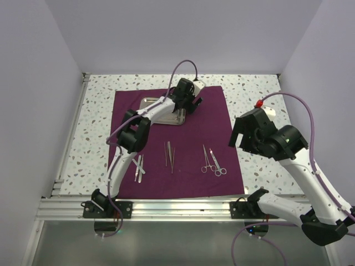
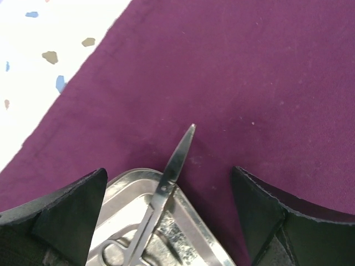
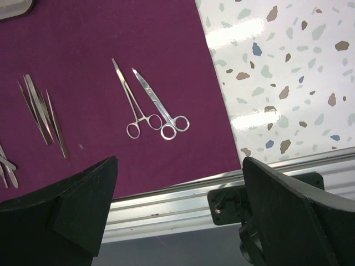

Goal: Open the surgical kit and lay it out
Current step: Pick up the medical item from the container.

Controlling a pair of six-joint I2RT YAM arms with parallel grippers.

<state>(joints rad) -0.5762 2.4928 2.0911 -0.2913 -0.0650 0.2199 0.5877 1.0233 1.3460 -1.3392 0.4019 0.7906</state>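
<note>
Maroon cloth [image 1: 194,166] lying flat; steel tray [image 1: 147,103] sitting at its far-left part. Left gripper [image 1: 188,98] hovering wide open over tray, scissors [image 2: 166,185] poking blade over rim. Risk: closing finger catching rim, tipping tray, flinging scissors. Right gripper [image 3: 178,183] hanging open, empty.

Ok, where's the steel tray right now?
Top view: the tray sits on the far left part of the purple cloth, beneath the open left fingers. The left wrist view shows scissors lying in it, tip over the rim.
</note>
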